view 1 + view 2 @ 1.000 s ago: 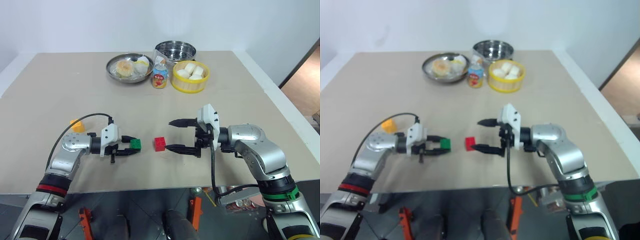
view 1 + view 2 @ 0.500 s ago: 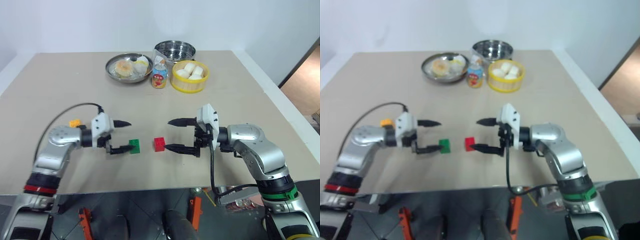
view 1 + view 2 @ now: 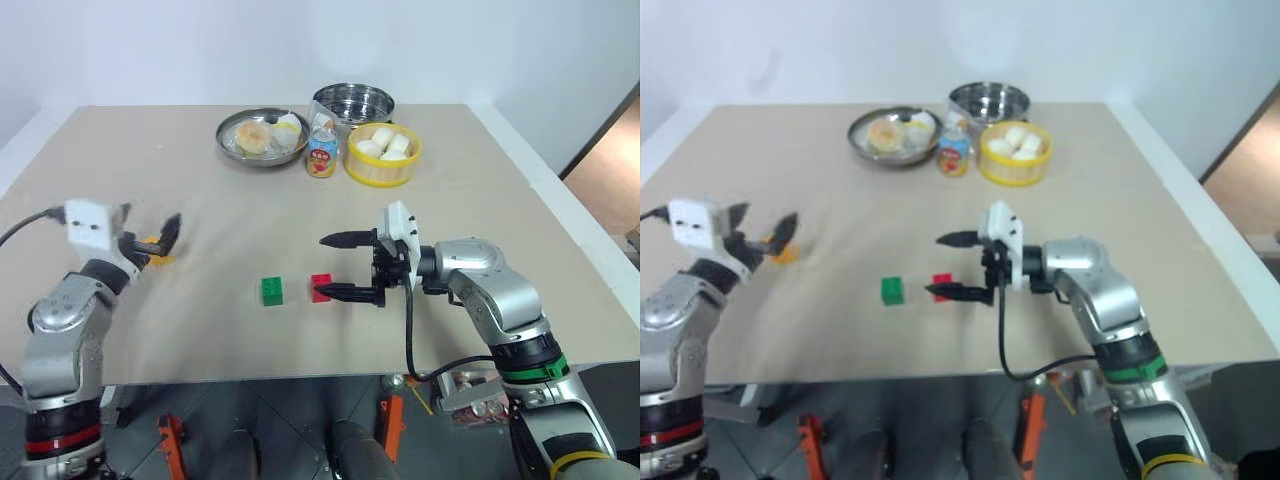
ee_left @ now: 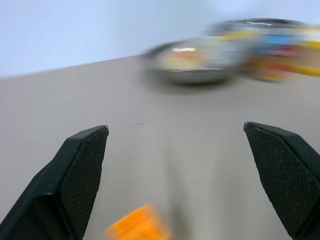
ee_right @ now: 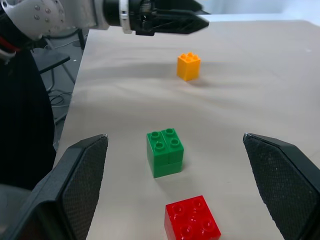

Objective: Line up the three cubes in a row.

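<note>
Green cube (image 3: 271,291) and red cube (image 3: 321,287) sat studs-up, near each other on the table; orange-yellow cube (image 5: 188,66) lay well apart.

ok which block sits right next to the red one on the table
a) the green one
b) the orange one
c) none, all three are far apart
a, the green block sits just beside the red block near the right hand, while the orange block lies off on its own by the left hand.

Head stereo pair looking down over table (image 3: 480,200), wrist cameras low (both seeing orange cube (image 5: 188,66))
</note>
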